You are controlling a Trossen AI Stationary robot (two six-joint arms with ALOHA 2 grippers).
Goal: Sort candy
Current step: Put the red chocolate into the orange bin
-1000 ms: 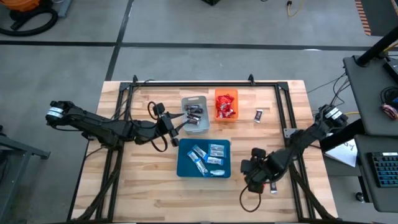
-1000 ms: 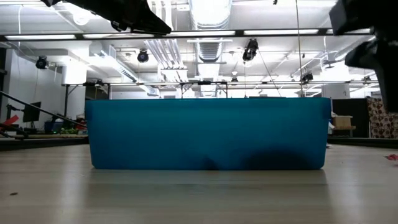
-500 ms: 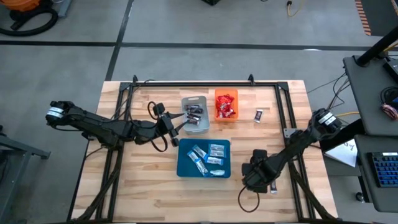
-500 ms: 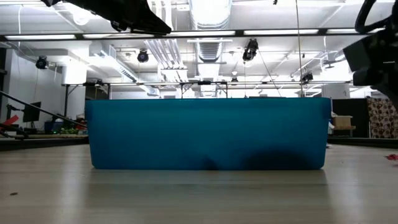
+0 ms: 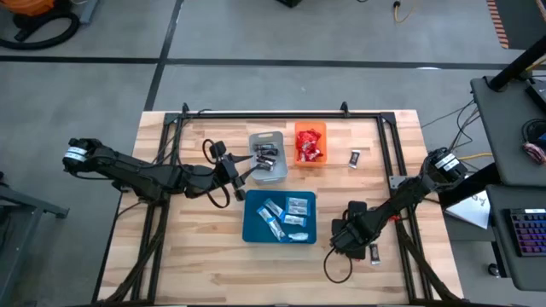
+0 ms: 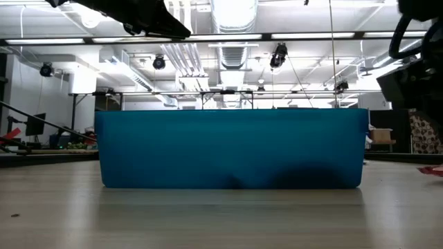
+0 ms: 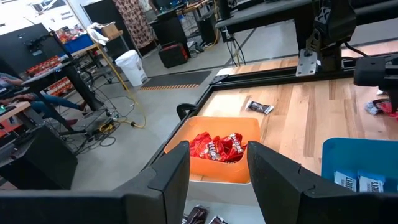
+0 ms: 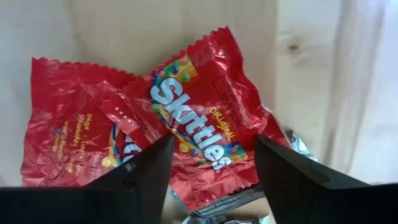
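Three trays sit mid-table on the pale wooden table in the high view: grey tray of dark bars, orange tray of red packets, blue tray of blue-and-white bars; two dark bars lie apart. Low view: the blue tray's wall and parts of both arms before a lit workshop. Left wrist view: left gripper, fingers parted and empty, faces the orange tray. Right wrist view alone shows two red Skittles packets overlapping on the wood beneath the right gripper, its fingers closing
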